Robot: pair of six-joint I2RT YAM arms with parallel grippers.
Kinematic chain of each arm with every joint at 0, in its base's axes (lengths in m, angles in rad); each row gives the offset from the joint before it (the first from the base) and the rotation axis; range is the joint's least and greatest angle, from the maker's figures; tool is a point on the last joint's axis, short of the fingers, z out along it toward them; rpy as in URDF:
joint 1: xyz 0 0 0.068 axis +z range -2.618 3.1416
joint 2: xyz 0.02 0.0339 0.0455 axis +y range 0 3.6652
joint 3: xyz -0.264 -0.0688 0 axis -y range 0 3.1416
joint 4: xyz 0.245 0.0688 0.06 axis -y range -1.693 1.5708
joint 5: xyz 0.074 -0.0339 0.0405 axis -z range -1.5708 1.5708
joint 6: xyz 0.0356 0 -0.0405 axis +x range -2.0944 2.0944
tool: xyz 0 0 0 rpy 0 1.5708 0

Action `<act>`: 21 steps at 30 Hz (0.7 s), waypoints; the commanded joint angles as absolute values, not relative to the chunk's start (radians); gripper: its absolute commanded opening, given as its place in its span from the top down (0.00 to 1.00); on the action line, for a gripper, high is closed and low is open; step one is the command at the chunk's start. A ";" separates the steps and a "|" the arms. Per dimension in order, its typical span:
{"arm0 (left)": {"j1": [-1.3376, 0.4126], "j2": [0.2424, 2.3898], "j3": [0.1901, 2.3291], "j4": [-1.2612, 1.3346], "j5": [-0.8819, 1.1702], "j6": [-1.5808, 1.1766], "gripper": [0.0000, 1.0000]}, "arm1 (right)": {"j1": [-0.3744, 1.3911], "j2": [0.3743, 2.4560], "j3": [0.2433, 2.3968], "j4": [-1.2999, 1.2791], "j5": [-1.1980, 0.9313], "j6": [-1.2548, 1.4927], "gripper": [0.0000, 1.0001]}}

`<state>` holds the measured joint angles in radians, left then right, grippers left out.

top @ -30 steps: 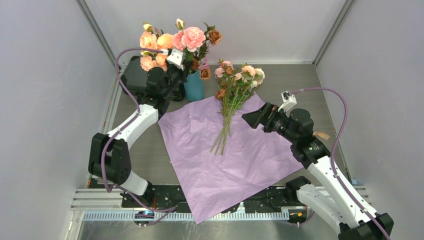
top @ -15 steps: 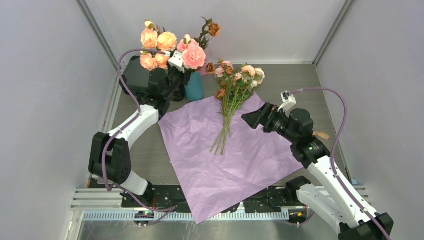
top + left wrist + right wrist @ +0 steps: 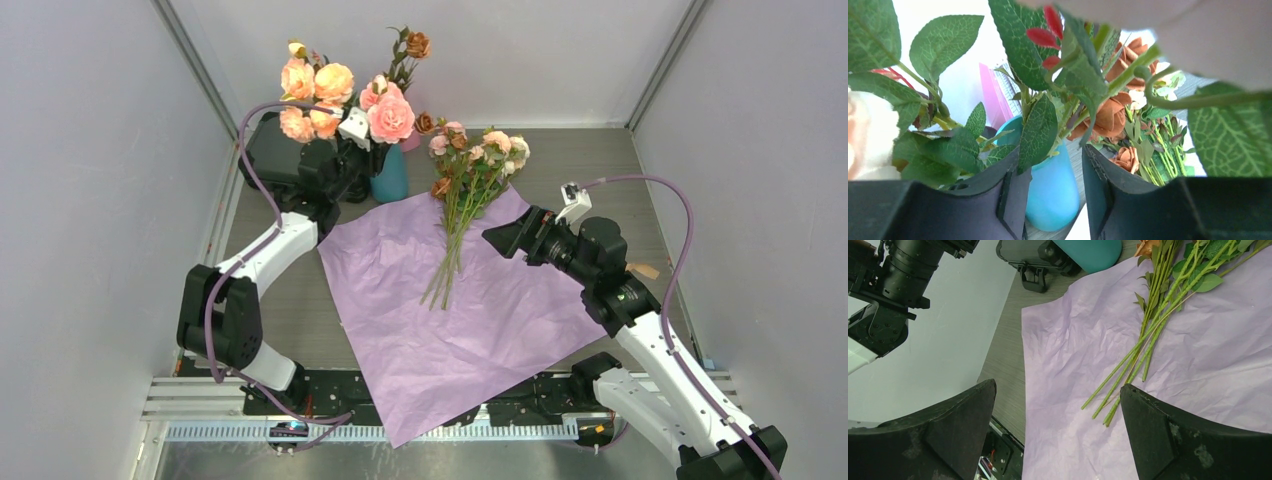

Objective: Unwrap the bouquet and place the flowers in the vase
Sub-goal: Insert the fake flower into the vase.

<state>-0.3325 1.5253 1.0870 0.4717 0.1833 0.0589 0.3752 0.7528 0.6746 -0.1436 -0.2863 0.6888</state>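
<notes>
The teal vase stands at the back left and holds flowers: a pink rose and a brown rose on leafy stems. My left gripper sits just left of the vase, jaws apart, with nothing pinched between them. The rest of the bouquet lies unwrapped on the flat lilac paper. My right gripper hovers open above the paper, right of the stems.
Big peach-orange roses stand behind the left arm beside a black case. A pink object is behind the vase. A tan ribbon scrap lies past the right arm. Grey walls close in on both sides.
My left gripper has opened and let go of the stems in the vase. The pink rose sank lower and the brown rose swung upright. The right arm barely moved.
</notes>
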 commanded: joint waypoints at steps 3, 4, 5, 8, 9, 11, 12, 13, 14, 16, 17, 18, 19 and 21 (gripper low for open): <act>-0.328 1.460 1.060 0.492 0.166 0.041 0.49 | 0.370 0.751 0.683 -0.106 -0.306 0.702 0.00; -0.328 1.453 1.056 0.492 0.161 0.035 0.47 | 0.370 0.751 0.683 -0.106 -0.307 0.703 0.00; -0.328 1.448 1.049 0.492 0.158 0.027 0.45 | 0.370 0.749 0.684 -0.106 -0.309 0.705 0.00; -0.328 1.425 1.028 0.495 0.157 0.007 0.39 | 0.370 0.747 0.684 -0.106 -0.313 0.707 0.00; -0.328 1.413 1.020 0.497 0.156 -0.008 0.37 | 0.370 0.744 0.685 -0.106 -0.316 0.708 0.00; -0.328 1.393 1.005 0.499 0.152 -0.040 0.35 | 0.369 0.741 0.684 -0.105 -0.319 0.711 0.00; -0.328 1.385 1.000 0.495 0.152 -0.051 0.35 | 0.369 0.741 0.683 -0.106 -0.320 0.711 0.00; -0.328 1.373 0.996 0.486 0.149 -0.061 0.34 | 0.369 0.739 0.684 -0.106 -0.322 0.712 0.00; -0.328 1.364 0.995 0.474 0.146 -0.073 0.34 | 0.370 0.738 0.683 -0.107 -0.323 0.713 0.00; -0.328 1.341 0.990 0.454 0.139 -0.089 0.32 | 0.370 0.734 0.689 -0.116 -0.325 0.712 0.00; -0.328 1.331 0.987 0.444 0.135 -0.097 0.31 | 0.370 0.733 0.689 -0.119 -0.325 0.711 0.00; -0.328 1.317 0.983 0.432 0.131 -0.106 0.29 | 0.370 0.730 0.690 -0.124 -0.325 0.710 0.00; -0.328 1.302 0.978 0.421 0.130 -0.116 0.28 | 0.370 0.729 0.690 -0.127 -0.325 0.710 0.00; -0.328 1.267 0.962 0.405 0.134 -0.152 0.25 | 0.370 0.723 0.689 -0.131 -0.324 0.712 0.00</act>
